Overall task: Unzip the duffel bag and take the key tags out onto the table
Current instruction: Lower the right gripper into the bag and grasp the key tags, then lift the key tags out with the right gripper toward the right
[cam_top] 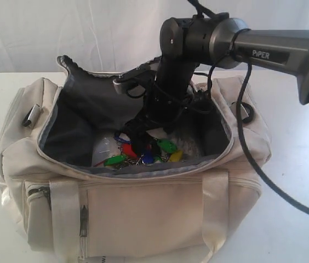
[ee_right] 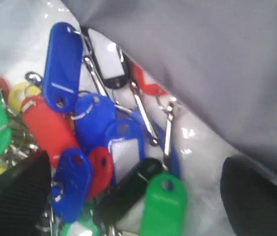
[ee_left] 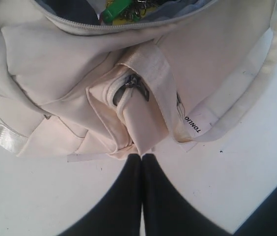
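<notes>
Dark grey right arm (cam_top: 286, 52) marked PiPER in white, round black joint (cam_top: 177, 37), loose black cable (cam_top: 239, 137); left fingers (ee_left: 119, 206) black, tapered.

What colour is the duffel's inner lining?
Dark grey lining, against the cream duffel bag; it shows best in the exterior view.

Plain white tabletop (cam_top: 299, 159). The cream duffel bag (cam_top: 143, 213) sits directly on it, top zip open, taking up most of the middle. In the left wrist view, the bag's pale webbing strap (ee_left: 259, 83) lies flat on the tabletop beside the end pocket, with a few dark specks (ee_left: 221, 151) nearby.
</notes>
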`<state>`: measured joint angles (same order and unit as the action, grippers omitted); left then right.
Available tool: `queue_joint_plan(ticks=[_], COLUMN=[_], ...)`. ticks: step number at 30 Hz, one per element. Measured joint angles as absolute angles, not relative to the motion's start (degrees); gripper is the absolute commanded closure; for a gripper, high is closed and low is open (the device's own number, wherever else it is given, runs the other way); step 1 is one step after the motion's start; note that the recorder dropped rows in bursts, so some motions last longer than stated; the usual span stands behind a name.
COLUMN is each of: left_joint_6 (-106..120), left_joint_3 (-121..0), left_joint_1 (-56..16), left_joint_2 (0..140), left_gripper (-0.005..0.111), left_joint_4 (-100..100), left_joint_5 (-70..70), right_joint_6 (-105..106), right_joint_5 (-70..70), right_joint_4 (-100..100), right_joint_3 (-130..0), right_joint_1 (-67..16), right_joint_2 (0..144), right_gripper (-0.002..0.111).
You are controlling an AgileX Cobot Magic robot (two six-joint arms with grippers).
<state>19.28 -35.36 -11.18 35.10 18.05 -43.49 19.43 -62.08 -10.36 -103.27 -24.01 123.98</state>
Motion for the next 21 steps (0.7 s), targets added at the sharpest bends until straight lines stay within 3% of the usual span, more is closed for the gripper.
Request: queue_joint_plan(ticks=[3, 6, 8, 12, 21], left_joint_6=[19.3, 19.3, 19.3, 19.3, 20.1], left_joint_3=[-35.4, -35.4, -35.4, -35.4, -35.4], left_joint_1=[-11.2, -11.2, -11.2, -11.2, -11.2], left_joint_2=[35.1, 35.1, 35.1, 35.1, 35.1], left_gripper=[0.107, 0.107, 0.107, 0.107, 0.107], left_joint_4=[18.0, 18.0, 18.0, 18.0, 18.0], left_joint_5=[-43.5, -43.5, -43.5, -43.5, -43.6], right_joint_6=[19.3, 19.2, 19.0, 17.5, 10.7], right_joint_5=[-62.1, -62.9, -63.5, -64.2, -65.0], right_joint_4=[-10.4, -9.7, -8.1, -3.2, 7.3], right_joint_3=[-103.3, -103.4, -103.5, -103.5, -103.6], right_joint_1=[-25.3, -26.4, -27.2, -28.5, -28.8], right_joint_2=[125.5, 125.8, 125.9, 126.3, 124.6], right_gripper=[0.024, 0.039, 0.055, 0.105, 0.108])
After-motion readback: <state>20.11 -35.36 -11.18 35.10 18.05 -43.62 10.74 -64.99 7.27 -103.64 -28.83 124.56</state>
